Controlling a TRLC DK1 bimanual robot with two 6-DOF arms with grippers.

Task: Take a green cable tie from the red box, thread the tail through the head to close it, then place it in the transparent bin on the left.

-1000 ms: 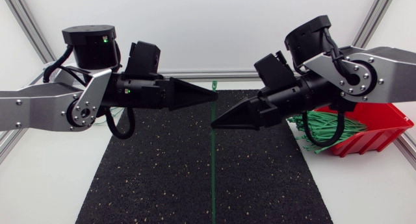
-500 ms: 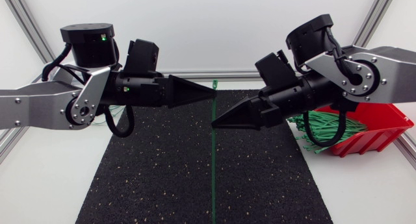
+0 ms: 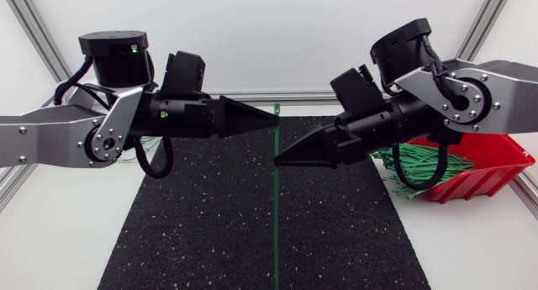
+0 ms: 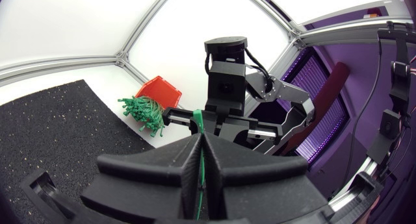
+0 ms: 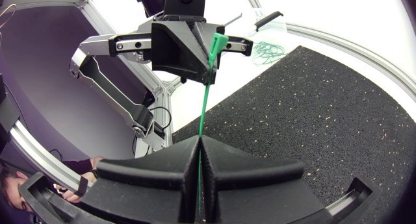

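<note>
A white, smooth table (image 3: 471, 248) is covered in the middle by a rectangular black mat (image 3: 202, 231) of coarse, rubbery grain flecked with pale specks. Above it, the left arm (image 3: 59, 139) and the right arm (image 3: 496, 88) are held level, each built of silver-grey metal links with bolted round joints and matte black housings; they are pointed towards each other over the mat's middle.

At the table's right side, partly behind the right arm, a glossy red box (image 3: 492, 168) of plastic with sloped walls is seen. A dense bundle of green ties (image 3: 420, 168), thin and ribbed, is spilled over its open front.

The left gripper (image 3: 273, 119) is closed to a sharp wedge on a single green cable tie (image 3: 276, 223), just below its small square head. The right gripper (image 3: 279, 161) is pinched together on the same tie lower down. The strap is stretched straight between the two tips, and its long tail is hung down past the right gripper across the mat.

In the right wrist view, closed green loops (image 5: 266, 50) are seen lying on the white surface beyond the mat's corner.
</note>
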